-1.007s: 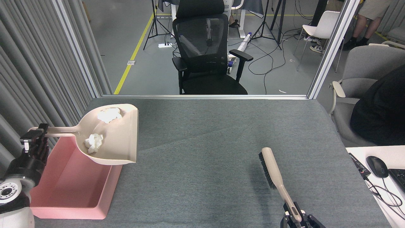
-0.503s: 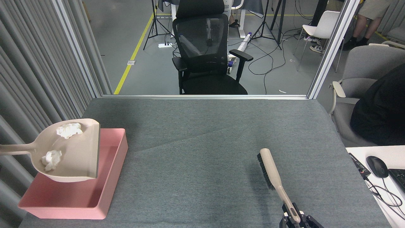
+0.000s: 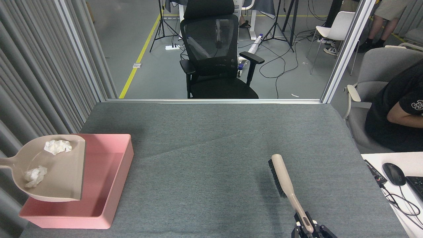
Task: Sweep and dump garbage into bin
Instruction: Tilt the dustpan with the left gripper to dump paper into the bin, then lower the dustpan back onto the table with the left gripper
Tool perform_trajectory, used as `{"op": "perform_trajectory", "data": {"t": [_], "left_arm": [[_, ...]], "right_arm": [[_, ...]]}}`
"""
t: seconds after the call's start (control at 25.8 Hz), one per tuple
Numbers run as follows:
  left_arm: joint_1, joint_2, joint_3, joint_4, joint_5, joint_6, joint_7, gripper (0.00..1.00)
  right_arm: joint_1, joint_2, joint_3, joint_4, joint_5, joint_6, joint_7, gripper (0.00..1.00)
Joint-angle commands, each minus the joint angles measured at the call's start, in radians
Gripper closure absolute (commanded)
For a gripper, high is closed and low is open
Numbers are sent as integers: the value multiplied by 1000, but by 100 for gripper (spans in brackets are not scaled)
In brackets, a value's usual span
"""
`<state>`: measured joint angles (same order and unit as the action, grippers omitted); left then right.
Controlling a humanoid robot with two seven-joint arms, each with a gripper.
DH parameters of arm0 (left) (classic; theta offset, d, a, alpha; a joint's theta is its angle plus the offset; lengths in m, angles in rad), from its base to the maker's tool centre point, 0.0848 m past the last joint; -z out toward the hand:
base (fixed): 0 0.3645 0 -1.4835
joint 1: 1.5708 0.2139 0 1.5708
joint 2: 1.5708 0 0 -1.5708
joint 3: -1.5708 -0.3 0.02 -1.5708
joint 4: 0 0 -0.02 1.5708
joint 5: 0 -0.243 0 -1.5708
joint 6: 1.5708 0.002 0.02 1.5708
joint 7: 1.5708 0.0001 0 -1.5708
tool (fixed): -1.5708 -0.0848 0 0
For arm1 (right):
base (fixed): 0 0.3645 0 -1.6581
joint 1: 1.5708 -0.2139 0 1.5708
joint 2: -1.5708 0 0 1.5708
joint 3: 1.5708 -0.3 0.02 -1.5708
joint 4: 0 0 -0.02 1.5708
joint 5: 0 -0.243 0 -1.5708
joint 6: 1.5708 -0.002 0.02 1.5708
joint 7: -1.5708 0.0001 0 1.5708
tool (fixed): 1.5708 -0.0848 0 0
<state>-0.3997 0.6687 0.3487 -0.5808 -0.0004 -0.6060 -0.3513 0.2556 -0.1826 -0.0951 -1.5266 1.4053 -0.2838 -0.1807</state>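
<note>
Leftmost, a beige dustpan (image 3: 54,180) is hanging over the left part of the pink bin (image 3: 109,185), carrying both paper wads: one wad (image 3: 57,146) is lying near its far edge, the other wad (image 3: 34,175) closer to the handle. The bin itself is sitting on the grey table (image 3: 211,158), its visible floor bare. My left gripper is out of view. Further right, my right gripper (image 3: 309,229) is clamping the handle of a brush (image 3: 286,180), whose bristles are facing left.
</note>
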Motion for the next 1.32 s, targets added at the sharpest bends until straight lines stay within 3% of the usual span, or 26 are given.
{"op": "perform_trajectory", "data": {"t": [0.0,0.23,0.7,0.85,0.97,1.08,1.16,1.28], "left_arm": [[-68,-1,-2,30,-150,-78,55,89],[-119,-1,26,16,-386,-92,127,90],[-129,0,32,-42,-446,-83,124,89],[-143,0,38,-39,-418,-28,109,89],[-156,-1,39,-73,-305,60,69,89],[-145,-6,36,-229,-251,137,35,90],[-139,-18,32,-344,-210,245,22,90],[-67,-80,-4,-497,-52,403,-6,90]], "right_arm": [[2,0,0,-3,0,-2,0,97],[5,0,0,-4,0,-3,-2,97],[7,6,0,-4,0,-2,-2,97],[7,2,2,-4,0,-3,-2,97],[5,0,2,-6,-2,-3,-2,97],[5,0,2,-6,-2,-3,-2,96],[5,0,0,-7,-2,-3,-2,96],[7,-1,-6,-15,-3,-3,-2,96]]}}
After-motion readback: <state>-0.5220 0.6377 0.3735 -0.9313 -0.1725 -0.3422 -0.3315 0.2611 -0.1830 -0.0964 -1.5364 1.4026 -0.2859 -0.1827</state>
